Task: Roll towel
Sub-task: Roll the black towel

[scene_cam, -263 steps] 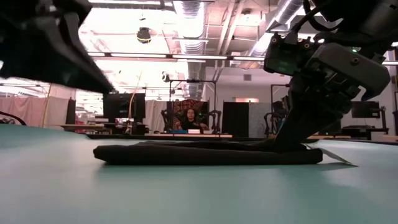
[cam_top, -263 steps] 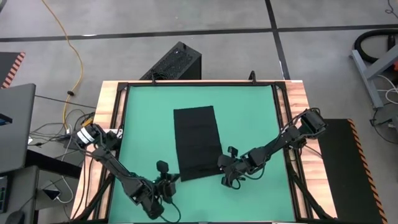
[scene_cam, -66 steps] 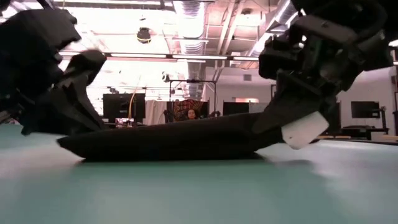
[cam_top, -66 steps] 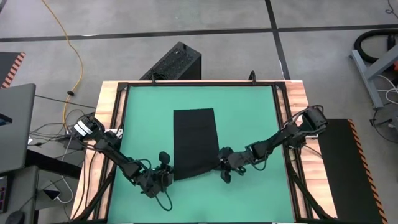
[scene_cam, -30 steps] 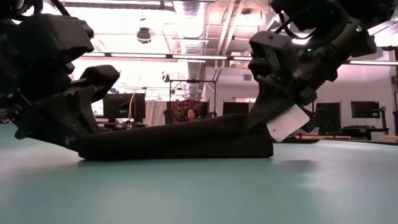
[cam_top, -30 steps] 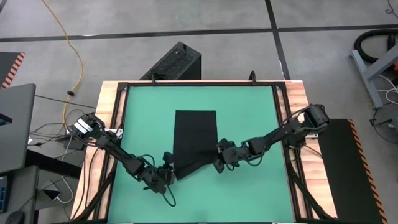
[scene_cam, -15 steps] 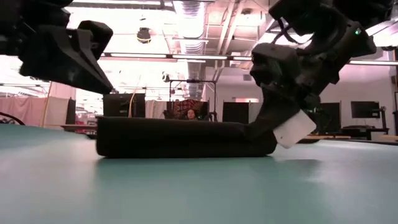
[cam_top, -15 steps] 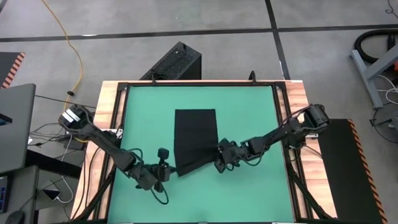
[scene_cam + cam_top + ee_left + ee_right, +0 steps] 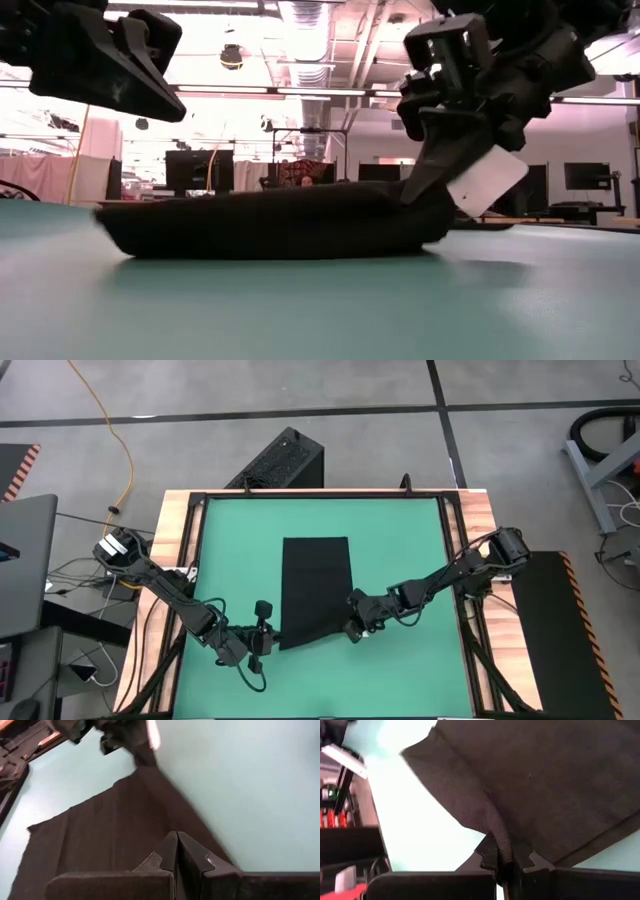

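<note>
Centre frame, limp plain black cloth towel (image 9: 314, 588); right gripper (image 9: 352, 626) clenched on its lower corner, left gripper (image 9: 259, 640) clenched empty, lower left.

in the low view the left arm's dark body (image 9: 100, 55) is cut off by the top and side edges, but its fingertips show there, and the right arm (image 9: 500, 60) runs out past the top edge. the towel (image 9: 270, 222) has a smeared, blurred end on the side under the left arm, so that edge's outline cannot be read. in the right wrist view the towel (image 9: 545, 785) runs off the picture's edges.
</note>
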Controlling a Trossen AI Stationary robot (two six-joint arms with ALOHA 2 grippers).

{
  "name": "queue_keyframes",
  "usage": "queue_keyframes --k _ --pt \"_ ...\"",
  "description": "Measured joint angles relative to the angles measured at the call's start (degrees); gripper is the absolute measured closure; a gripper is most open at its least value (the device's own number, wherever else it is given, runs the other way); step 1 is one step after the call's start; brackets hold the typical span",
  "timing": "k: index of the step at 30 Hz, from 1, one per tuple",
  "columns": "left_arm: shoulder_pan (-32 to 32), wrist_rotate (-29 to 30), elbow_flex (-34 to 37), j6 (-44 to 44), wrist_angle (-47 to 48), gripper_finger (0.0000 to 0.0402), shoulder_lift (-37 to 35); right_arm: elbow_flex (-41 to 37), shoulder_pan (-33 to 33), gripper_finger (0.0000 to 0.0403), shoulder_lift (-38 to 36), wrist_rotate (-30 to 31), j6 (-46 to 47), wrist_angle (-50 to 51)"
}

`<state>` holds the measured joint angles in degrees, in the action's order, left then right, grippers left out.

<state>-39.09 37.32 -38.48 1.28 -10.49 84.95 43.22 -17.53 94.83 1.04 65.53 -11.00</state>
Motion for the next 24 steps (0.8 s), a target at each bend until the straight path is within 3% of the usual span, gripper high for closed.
queue_keyframes --k 11,17,24 --pt "-0.7 -2.6 -1.9 3.0 -1.1 0.0402 0.0 0.0 2.3 0.038 0.0 0.1 10.6 1.9" --pt "-0.8 -4.6 -2.3 3.9 0.0 0.0402 0.1 0.0 2.7 0.038 0.0 0.1 12.5 6.0" --pt "0.5 -2.9 -2.2 5.7 1.6 0.0402 2.4 0.0 2.7 0.038 0.0 0.1 11.1 6.3"
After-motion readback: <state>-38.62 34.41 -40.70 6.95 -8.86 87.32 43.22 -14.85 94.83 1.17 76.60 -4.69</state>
